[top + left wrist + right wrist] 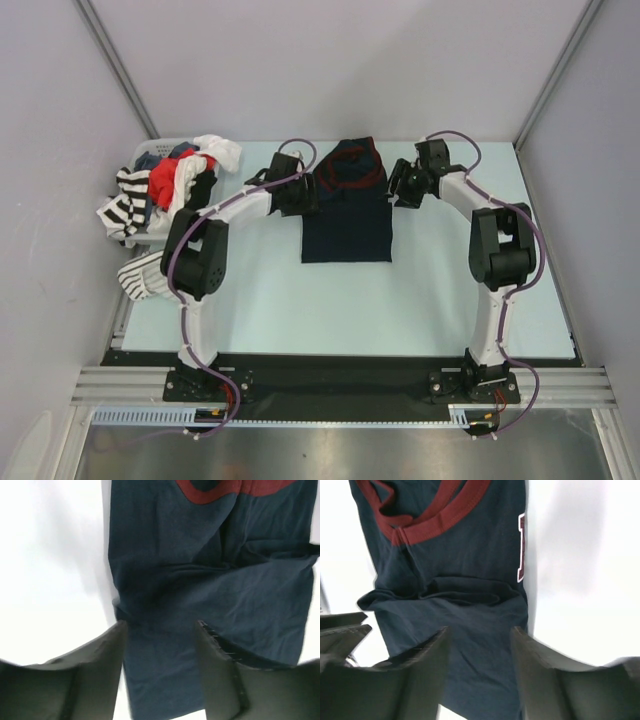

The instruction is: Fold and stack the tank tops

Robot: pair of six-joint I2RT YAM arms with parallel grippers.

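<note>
The dark navy, maroon-trimmed cloth jersey (347, 215) is laid flat, its side edges seen under the parted jaws of the left gripper (160, 645) and right gripper (480, 650).

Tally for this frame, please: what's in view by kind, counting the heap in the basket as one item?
Robot arms: 2 (left, right)
Navy jersey: 1
White thin-striped top: 1
Basket: 1
Heap of mixed clothes: 1
Total: 6
</note>
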